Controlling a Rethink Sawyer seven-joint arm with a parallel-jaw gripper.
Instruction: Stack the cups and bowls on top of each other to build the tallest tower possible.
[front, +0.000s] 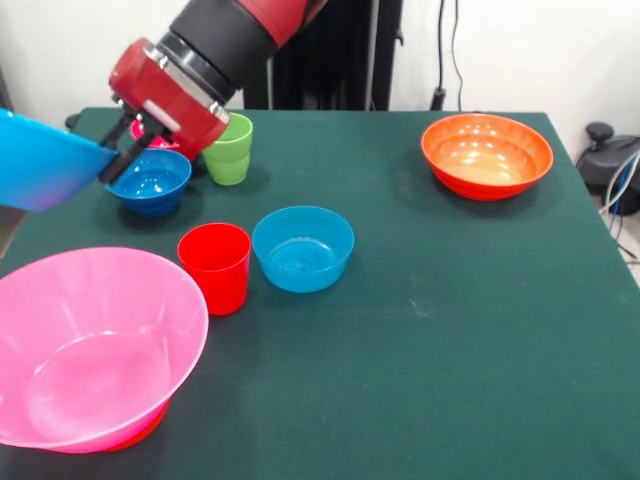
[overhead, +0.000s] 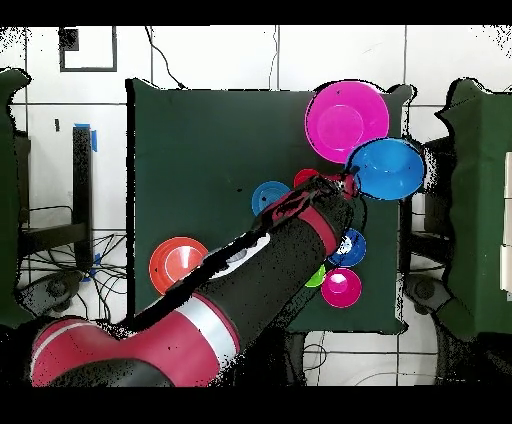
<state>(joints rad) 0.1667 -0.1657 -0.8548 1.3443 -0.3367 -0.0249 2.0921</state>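
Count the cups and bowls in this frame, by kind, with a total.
Cups: 2 (red, green)
Bowls: 7 (pink, light blue, dark blue, blue, orange, magenta, orange-red edge under the pink)
Total: 9

Here's the arm (front: 235, 30), thick and rounded, glossy red shell against black sections, a pale grey band near its base, red boxy wrist block, dark gripper (front: 125, 150) fittings
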